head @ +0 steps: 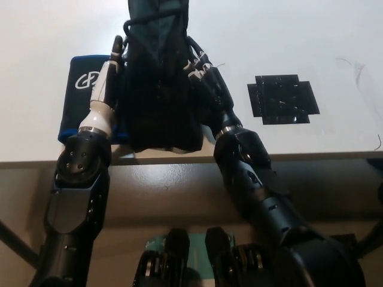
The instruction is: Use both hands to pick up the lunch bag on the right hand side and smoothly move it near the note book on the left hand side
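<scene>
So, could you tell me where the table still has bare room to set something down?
Free: the table around the black cross-shaped mat. Crowded at left, where the left hand and right hand hold the lunch bag against the notebook.

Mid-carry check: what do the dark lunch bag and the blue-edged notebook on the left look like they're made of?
The dark teal lunch bag looks like soft matte fabric: it creases and has a cord at the top. The black notebook with blue edging seems to have a stitched fabric or neoprene cover with a printed white logo; which of the two is unclear.
</scene>
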### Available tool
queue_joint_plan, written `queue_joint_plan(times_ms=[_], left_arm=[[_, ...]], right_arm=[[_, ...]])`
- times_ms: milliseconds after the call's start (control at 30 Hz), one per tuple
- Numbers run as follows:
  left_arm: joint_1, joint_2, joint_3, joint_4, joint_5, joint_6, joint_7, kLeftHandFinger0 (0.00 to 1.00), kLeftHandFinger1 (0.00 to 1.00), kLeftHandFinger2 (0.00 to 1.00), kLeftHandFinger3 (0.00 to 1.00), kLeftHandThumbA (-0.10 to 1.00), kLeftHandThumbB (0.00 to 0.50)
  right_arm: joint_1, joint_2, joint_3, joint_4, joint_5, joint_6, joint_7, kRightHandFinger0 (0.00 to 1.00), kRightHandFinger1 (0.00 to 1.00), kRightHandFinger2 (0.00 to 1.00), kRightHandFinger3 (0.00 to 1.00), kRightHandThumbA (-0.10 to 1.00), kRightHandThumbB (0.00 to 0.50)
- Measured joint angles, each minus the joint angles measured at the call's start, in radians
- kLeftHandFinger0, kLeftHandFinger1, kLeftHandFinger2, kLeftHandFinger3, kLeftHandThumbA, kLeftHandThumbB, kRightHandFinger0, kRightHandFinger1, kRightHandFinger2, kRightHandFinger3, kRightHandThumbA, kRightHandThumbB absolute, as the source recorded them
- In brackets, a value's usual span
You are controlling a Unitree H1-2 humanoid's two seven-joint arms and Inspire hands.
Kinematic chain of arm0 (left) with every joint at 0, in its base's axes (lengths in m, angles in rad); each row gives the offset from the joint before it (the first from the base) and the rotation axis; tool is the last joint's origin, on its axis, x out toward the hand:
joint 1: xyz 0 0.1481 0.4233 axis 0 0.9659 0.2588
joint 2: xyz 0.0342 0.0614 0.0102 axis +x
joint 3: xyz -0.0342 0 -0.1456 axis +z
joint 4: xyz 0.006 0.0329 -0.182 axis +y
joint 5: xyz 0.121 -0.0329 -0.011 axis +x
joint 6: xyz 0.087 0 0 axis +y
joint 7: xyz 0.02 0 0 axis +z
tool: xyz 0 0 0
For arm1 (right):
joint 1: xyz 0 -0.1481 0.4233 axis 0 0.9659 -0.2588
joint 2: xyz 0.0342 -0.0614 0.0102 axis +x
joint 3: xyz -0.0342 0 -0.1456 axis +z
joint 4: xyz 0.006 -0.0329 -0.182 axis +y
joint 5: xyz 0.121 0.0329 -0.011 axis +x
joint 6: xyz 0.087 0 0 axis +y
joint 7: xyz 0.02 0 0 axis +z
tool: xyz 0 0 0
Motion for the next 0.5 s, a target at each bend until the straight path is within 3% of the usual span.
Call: queue_joint_plan(times_ms=[233, 333, 500], left_arm=[[0.049, 0.047, -0.036, -0.007, 0.045, 0.002, -0.001, 1.0, 1.0, 1.0, 1.0, 1.0, 0.496], [0.081, 0.082, -0.043, -0.028, 0.069, 0.003, -0.002, 1.0, 1.0, 1.0, 1.0, 1.0, 0.5], [0.149, 0.152, -0.048, -0.109, 0.111, 0.004, -0.003, 1.0, 1.0, 1.0, 1.0, 1.0, 0.5]], right_arm=[[0.059, -0.04, 0.048, -0.075, -0.093, -0.004, -0.079, 1.0, 1.0, 1.0, 1.0, 1.0, 0.412], [0.107, -0.059, 0.064, -0.133, -0.14, -0.003, -0.11, 1.0, 1.0, 1.0, 1.0, 1.0, 0.362], [0.202, -0.102, 0.077, -0.255, -0.217, -0.002, -0.151, 1.0, 1.0, 1.0, 1.0, 1.0, 0.38]])
